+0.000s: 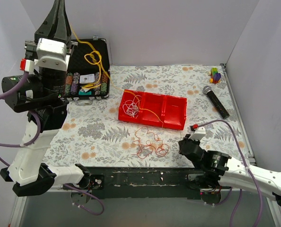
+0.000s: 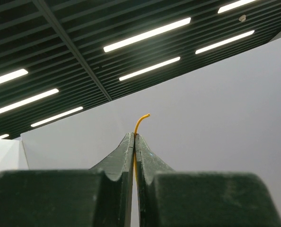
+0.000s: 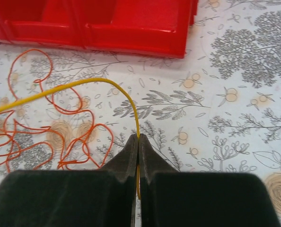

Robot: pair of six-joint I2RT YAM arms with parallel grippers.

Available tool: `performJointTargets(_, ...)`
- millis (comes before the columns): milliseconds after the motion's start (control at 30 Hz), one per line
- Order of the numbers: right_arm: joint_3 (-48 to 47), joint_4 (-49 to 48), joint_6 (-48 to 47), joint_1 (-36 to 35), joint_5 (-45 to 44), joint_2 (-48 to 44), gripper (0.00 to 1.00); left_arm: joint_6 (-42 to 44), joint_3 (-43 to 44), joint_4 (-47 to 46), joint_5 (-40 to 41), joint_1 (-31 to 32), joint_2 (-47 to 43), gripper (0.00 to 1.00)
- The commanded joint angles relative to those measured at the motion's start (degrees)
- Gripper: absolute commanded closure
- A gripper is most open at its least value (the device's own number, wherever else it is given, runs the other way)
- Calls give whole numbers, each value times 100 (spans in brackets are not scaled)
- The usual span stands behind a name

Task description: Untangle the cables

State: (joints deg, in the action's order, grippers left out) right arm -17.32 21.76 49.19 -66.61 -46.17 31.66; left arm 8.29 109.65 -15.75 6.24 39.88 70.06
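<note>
A thin yellow cable [image 1: 87, 57] runs from my raised left gripper [image 1: 60, 5] down over the black case and across the red tray [image 1: 176, 124] to my right gripper [image 1: 182, 143] near the table's front edge. Both grippers are shut on it. In the left wrist view, its end [image 2: 140, 120] sticks out above the closed tips [image 2: 135, 136]. In the right wrist view, it [image 3: 83, 82] arcs left from the closed tips [image 3: 138, 138]. A curly orange-red cable [image 1: 150, 144] lies loose on the cloth in front of the tray, also in the right wrist view [image 3: 60, 104]. A white cable [image 1: 131, 109] is bunched in the tray's left compartment.
An open black case of poker chips [image 1: 86, 71] stands at the back left. A black microphone [image 1: 216, 101] and a small coloured toy [image 1: 215, 74] lie at the right. White walls enclose the table. The red tray [image 3: 131, 28] fills the top of the right wrist view.
</note>
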Motion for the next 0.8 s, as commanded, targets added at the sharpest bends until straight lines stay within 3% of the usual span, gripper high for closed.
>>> performJointTargets(0,-465,1023,926,-19,-647,208,99,155,-5,-79,-8,11,-1,100)
performJointTargets(133,-640,1348,1206,-19,-752,332,99,-81,-215,246,-455,2,-124,100)
performJointTargets(233,-790,1210,946,-19,-832,245,97,-704,-136,1238,-1035,3,-151,100)
performJointTargets(400,-685,-1311,-1811,-27,-7,-554,66,-1724,-513,2391,-1871,11,-282,100)
performJointTargets(533,-1035,-1429,-2246,-27,81,-574,57,-2200,-927,2725,-2284,11,-370,100)
performJointTargets(633,-1334,-1507,-2624,-19,625,-389,52,-2472,-1007,3059,-2635,11,-336,100)
performJointTargets(767,-1546,-2357,-3317,-19,1293,-240,41,-2841,-954,3455,-3119,3,-204,100)
